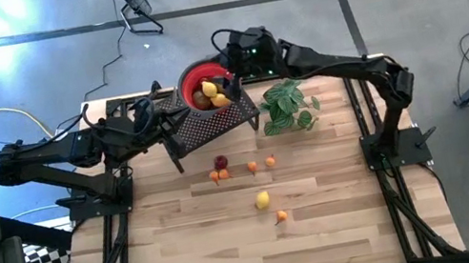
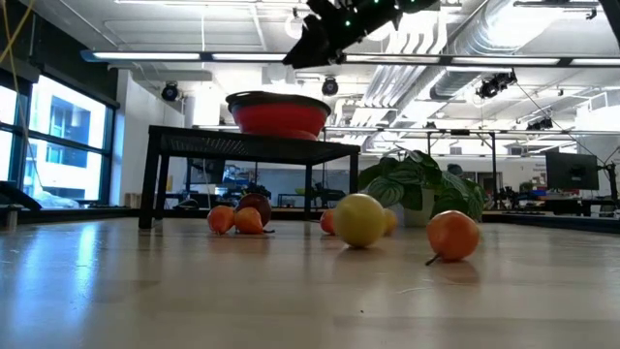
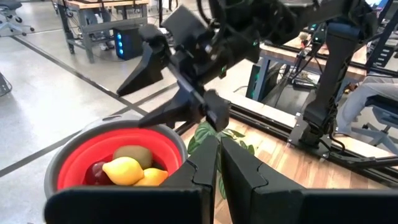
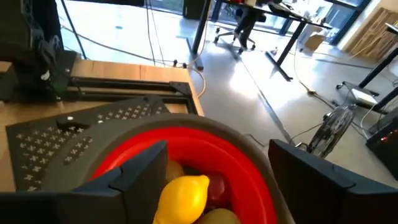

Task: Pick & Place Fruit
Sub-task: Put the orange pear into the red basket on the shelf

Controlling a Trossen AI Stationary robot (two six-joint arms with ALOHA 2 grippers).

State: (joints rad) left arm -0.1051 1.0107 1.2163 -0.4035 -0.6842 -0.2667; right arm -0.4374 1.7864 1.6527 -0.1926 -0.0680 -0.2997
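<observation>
A red bowl (image 1: 204, 89) with a grey rim stands on a black perforated stand (image 1: 209, 124) at the table's far side. In it lie yellow lemons (image 4: 183, 196), a brownish-green kiwi (image 3: 132, 155) and a dark red fruit (image 4: 216, 186). My right gripper (image 4: 217, 180) hovers open just above the bowl, a finger on either side of a lemon, touching nothing. My left gripper (image 3: 217, 168) stands shut to the left of the stand, well above the bowl's height. More fruit lies on the table: a dark red one (image 1: 221, 162), small orange balls (image 1: 252, 167), a lemon (image 1: 262, 200).
A green leafy plant (image 1: 288, 107) stands to the right of the stand. A further orange ball (image 1: 280, 216) lies nearer the front, with bare wood around it. The stand's legs (image 2: 150, 179) rest on the table behind the loose fruit.
</observation>
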